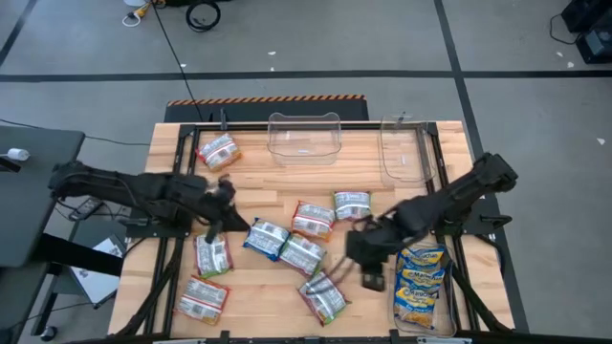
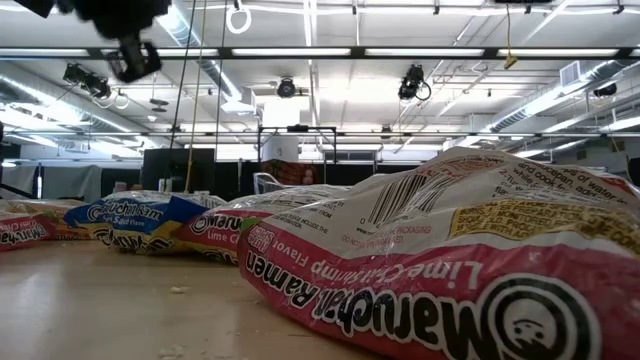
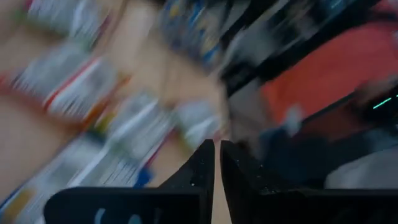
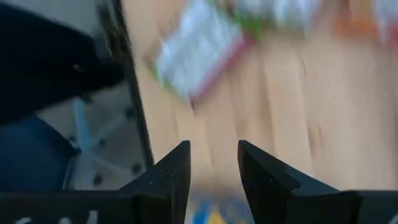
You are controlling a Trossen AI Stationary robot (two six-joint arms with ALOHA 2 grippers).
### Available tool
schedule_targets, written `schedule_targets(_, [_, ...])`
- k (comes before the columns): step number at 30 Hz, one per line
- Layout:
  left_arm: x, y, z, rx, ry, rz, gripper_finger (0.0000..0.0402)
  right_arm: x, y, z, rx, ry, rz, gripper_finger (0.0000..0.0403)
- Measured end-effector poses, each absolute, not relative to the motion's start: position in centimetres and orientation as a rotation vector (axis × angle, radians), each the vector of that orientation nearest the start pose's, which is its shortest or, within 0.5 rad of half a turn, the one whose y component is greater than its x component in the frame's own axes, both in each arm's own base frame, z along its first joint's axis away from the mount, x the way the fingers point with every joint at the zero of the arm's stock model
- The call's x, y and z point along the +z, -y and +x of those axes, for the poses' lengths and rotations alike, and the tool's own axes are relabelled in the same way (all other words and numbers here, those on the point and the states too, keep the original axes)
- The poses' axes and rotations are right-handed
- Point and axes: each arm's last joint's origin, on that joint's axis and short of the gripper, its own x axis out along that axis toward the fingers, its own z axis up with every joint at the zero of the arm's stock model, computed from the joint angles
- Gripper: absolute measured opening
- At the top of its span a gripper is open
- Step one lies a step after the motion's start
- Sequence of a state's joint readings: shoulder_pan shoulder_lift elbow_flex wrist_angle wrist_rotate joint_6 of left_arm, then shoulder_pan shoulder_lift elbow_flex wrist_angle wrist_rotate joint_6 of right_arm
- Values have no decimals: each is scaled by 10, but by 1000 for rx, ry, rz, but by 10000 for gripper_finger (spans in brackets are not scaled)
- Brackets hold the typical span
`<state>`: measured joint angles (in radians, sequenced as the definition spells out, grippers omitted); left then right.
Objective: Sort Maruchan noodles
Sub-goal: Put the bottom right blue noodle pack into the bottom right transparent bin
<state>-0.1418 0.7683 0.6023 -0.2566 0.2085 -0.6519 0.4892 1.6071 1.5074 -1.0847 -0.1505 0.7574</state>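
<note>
Several red-and-white and green-and-white noodle packets lie flat on the wooden table [image 1: 258, 186]: one at the far left [image 1: 218, 151], a cluster in the middle [image 1: 301, 253], two at the near left [image 1: 203, 298] and one near the front [image 1: 323, 296]. A blue-and-yellow packet [image 1: 268, 239] lies in the cluster. More blue-and-yellow packets [image 1: 421, 282] lie in a clear bin at the near right. My left gripper [image 1: 228, 203] hovers left of the cluster; its fingers [image 3: 217, 163] are shut and empty. My right gripper [image 1: 371, 268] is open and empty [image 4: 213, 163] above the table beside that bin.
Two empty clear bins stand at the table's far edge, one at the middle [image 1: 306, 137] and one at the right [image 1: 404, 151]. In the low view a red lime chili shrimp packet [image 2: 450, 270] fills the foreground. Bare wood lies between the far bins and the cluster.
</note>
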Motion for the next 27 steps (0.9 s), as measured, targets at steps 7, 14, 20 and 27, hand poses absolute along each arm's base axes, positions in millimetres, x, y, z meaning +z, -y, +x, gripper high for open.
schedule_targets(7, [243,35,178,-153,-690,-558,71,316,-171,217,-15,-1550,514,159])
schedule_targets(14, [225,42,192,-213,-781,-379,134,294,-183,188,-66,-1573,471,216])
schedule_targets(20, [218,68,198,-318,-805,-368,143,263,-193,180,88,-1583,347,222])
schedule_targets(27, [209,95,200,-309,-791,-269,142,236,-207,161,186,-1579,246,205])
